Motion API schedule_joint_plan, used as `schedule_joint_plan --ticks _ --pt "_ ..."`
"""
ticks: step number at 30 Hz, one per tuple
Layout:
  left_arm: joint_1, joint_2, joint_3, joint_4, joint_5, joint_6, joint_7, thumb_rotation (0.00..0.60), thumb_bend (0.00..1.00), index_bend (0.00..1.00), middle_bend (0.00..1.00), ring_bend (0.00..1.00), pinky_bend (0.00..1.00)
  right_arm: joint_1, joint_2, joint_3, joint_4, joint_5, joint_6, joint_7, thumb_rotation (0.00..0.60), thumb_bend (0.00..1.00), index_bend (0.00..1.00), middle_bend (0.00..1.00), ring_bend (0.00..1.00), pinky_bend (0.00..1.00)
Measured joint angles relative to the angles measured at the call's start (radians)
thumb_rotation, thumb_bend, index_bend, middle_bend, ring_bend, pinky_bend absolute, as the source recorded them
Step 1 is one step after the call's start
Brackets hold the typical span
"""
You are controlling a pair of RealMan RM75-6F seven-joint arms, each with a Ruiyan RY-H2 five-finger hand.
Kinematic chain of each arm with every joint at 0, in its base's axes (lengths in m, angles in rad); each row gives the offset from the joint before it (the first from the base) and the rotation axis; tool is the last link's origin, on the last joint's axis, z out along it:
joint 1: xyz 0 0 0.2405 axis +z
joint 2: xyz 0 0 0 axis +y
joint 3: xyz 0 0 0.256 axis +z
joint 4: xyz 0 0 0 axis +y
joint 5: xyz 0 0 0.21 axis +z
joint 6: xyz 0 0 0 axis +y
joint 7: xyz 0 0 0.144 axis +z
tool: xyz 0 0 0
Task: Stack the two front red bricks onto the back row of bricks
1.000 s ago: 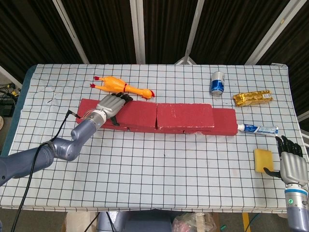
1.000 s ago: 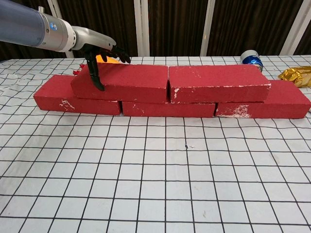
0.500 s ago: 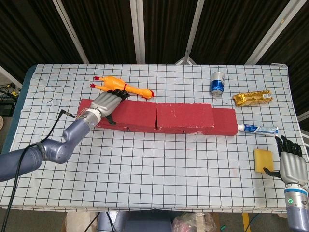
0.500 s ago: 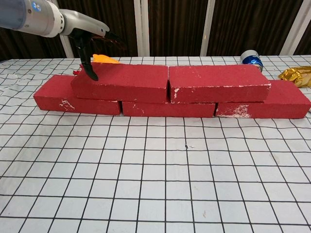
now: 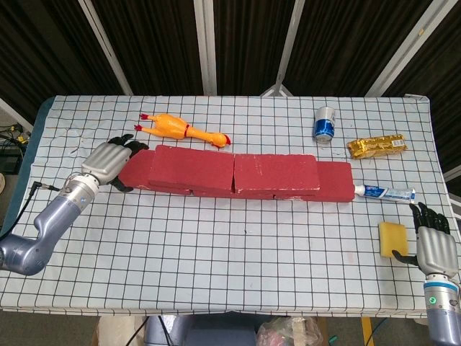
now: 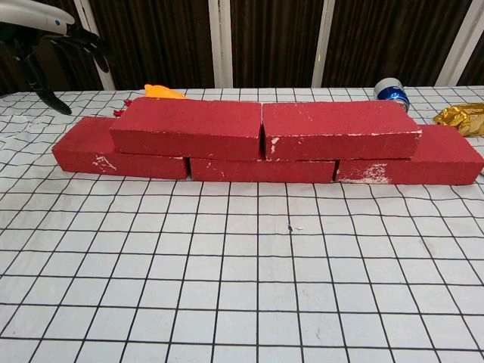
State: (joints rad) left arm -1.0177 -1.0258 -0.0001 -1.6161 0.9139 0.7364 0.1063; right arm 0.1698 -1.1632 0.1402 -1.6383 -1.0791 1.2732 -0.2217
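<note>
Left hand (image 5: 109, 160) now off left upper brick (image 5: 191, 169), pulled back toward tabletop's left edge, fingers spread, holding nothing. Both upper bricks, right one (image 5: 276, 173) too, sit atop back row (image 6: 412, 164) mid-table. Stacking looks done. Right hand (image 5: 434, 248) idle at front right corner, fingers loosely apart.

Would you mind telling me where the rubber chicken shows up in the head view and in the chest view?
Head view: the rubber chicken lies in full behind the upper left brick, upper left of centre.
Chest view: an orange bit of it peeks over that brick, its red feet past the brick's left end.
Shared landmark: the blue can at back right.
</note>
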Motion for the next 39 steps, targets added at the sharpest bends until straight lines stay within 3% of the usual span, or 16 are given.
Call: schedule_joint_plan --ticks 10,20,39 --pt "0.064 -0.017 0.019 0.029 0.059 -0.003 0.003 0.600 0.00 0.20 0.19 0.00 0.11 0.002 0.001 -0.002 0.002 -0.001 -0.008 0.005 0.600 0.17 0.03 0.00 0.00 0.00" --pt "0.080 -0.083 0.036 0.083 0.036 -0.033 0.075 0.600 0.00 0.19 0.19 0.00 0.11 0.004 0.002 -0.002 0.006 0.000 -0.016 0.010 0.600 0.17 0.03 0.00 0.00 0.00" --pt "0.072 -0.142 0.017 0.105 0.007 -0.069 0.143 0.600 0.00 0.18 0.20 0.00 0.11 0.006 0.005 0.000 0.008 0.005 -0.021 0.018 0.600 0.17 0.03 0.00 0.00 0.00"
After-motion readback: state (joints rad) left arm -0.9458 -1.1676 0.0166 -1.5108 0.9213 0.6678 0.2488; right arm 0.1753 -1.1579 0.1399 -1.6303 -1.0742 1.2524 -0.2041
